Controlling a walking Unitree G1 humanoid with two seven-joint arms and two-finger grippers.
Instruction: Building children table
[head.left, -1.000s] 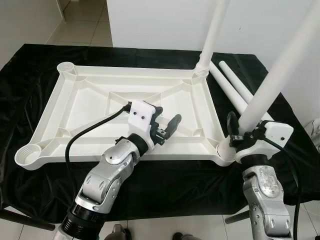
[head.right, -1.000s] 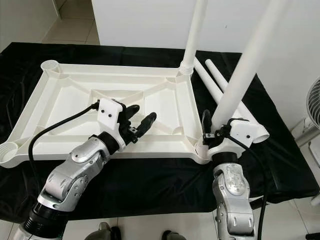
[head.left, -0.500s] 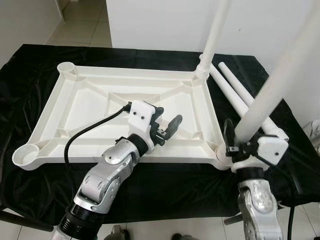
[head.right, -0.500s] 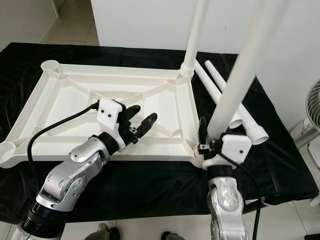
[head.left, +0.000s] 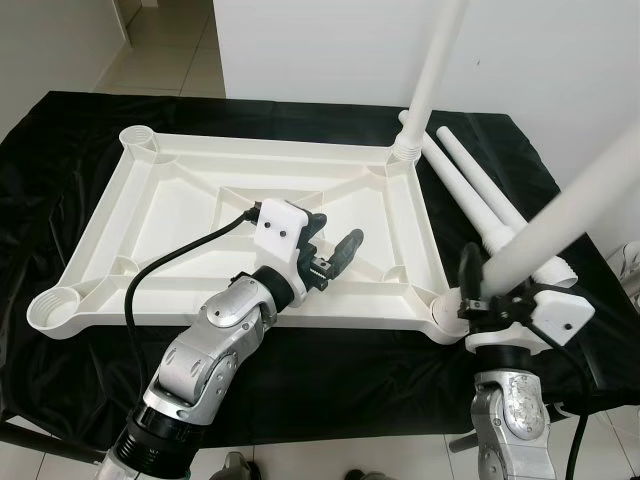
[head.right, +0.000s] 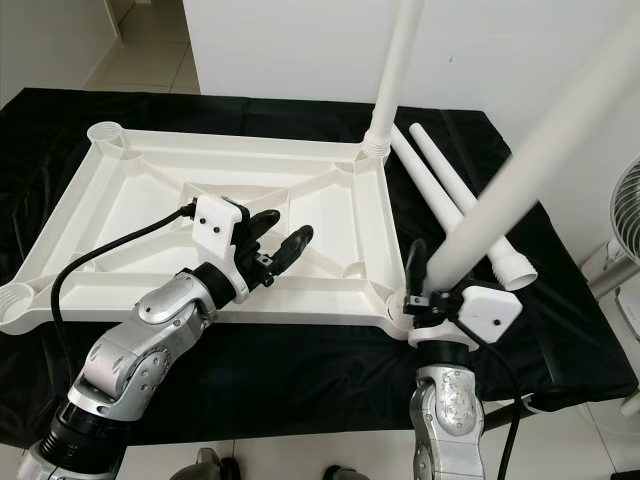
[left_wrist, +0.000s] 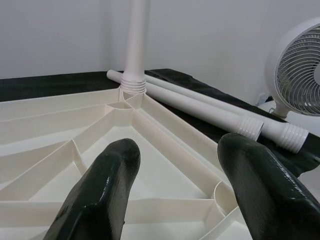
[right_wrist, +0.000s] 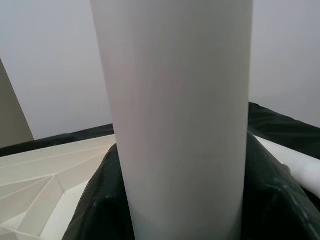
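Observation:
The white tabletop (head.left: 180, 200) lies upside down on a black cloth. One white leg (head.left: 430, 70) stands upright in the far right corner socket. My right gripper (head.left: 490, 275) is shut on a second leg (head.left: 570, 210) just above the near right corner socket (head.left: 445, 315); this leg leans to the right. It stands between the dark fingers (right_wrist: 95, 200) in the right wrist view. My left gripper (head.left: 335, 255) hovers open over the tabletop, nothing between its fingers (left_wrist: 105, 185). Two loose legs (head.left: 470, 180) lie on the cloth on the right.
Empty sockets sit at the far left corner (head.left: 138, 140) and near left corner (head.left: 52, 310). A white fan (head.right: 628, 200) stands off the table's right side. A white wall rises behind the table, and the cloth's front edge (head.left: 330, 420) is close to me.
The leg in my right gripper has tipped further to the right, and the right wrist has dropped and turned with it. The left gripper has stayed nearly still.

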